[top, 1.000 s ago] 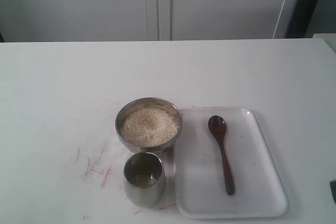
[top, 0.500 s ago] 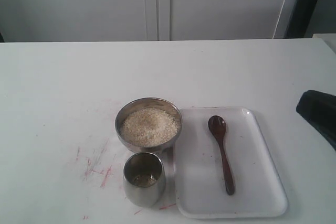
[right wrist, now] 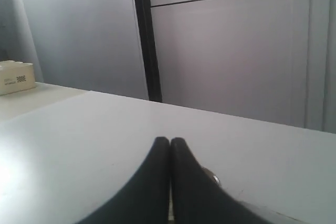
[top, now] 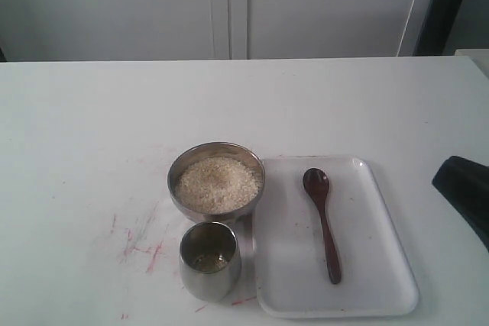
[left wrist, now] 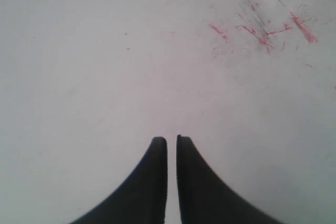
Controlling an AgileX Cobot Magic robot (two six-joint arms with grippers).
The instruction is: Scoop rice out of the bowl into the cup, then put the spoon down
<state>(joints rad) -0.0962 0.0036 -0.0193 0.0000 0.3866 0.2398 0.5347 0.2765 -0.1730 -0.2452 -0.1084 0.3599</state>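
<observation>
Right fingers: the right gripper (right wrist: 169,141) has its two dark fingertips pressed together with nothing between them; in its wrist view they point across the white table (right wrist: 79,140) toward a grey wall.
Left fingers: the left gripper (left wrist: 171,140) is all but closed, only a thin slit between the tips, and grasps nothing; it hangs over bare table near the red scribbles (left wrist: 262,27).
Spoon: the spoon (top: 322,222) lies flat on the white tray (top: 382,265), apart from both grippers.
Spoon long axis: it runs from far to near in the exterior view, oval bowl at the far end, handle tip at the near end and leaning slightly to the right.
Nearer arm: the right one, by my reading; a dark part of it shows at the right edge of the exterior view, just beyond the tray, while the left arm is out of that view.
Direction to reach: leftward and toward the tray's middle, with the fingers parted first and set across the thin handle.
Rice: the rice (top: 218,182) fills the bowl (top: 177,173), just left of the tray.
Cup: the cup (top: 210,280) stands just in front of the bowl, and I cannot tell what, if anything, lies in it.
</observation>
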